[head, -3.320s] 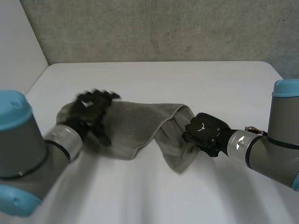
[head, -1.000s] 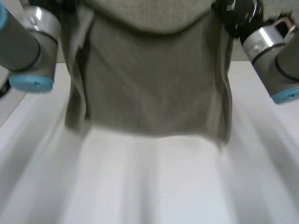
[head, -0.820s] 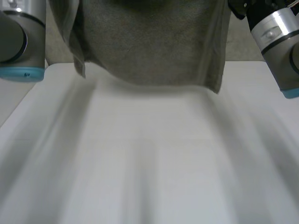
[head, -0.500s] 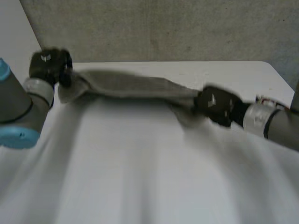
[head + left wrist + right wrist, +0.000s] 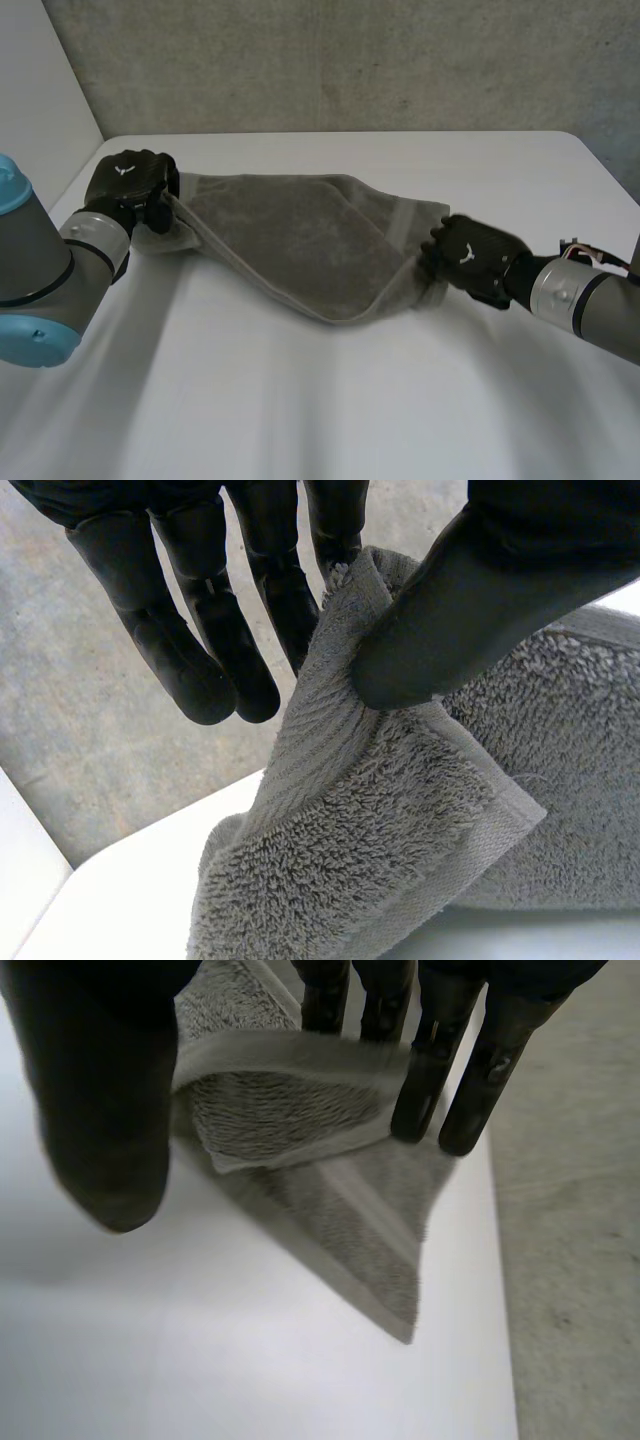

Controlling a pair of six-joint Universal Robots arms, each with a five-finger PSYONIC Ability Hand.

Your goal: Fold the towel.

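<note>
Two hands hold the grey towel (image 5: 300, 240). Head view: I see the left hand (image 5: 130, 185) at its far-left corner and the right hand (image 5: 470, 258) at its near-right end. The cloth lies spread between them on the white table (image 5: 300, 420).

Left wrist view: the thumb pinches a towel corner against the fingers (image 5: 285, 600), which are nearly straight.

Right wrist view: thumb and fingers (image 5: 430, 1070) clamp a folded-over edge, probably a corner. The cloth beyond the fingertips lies on the table.
</note>
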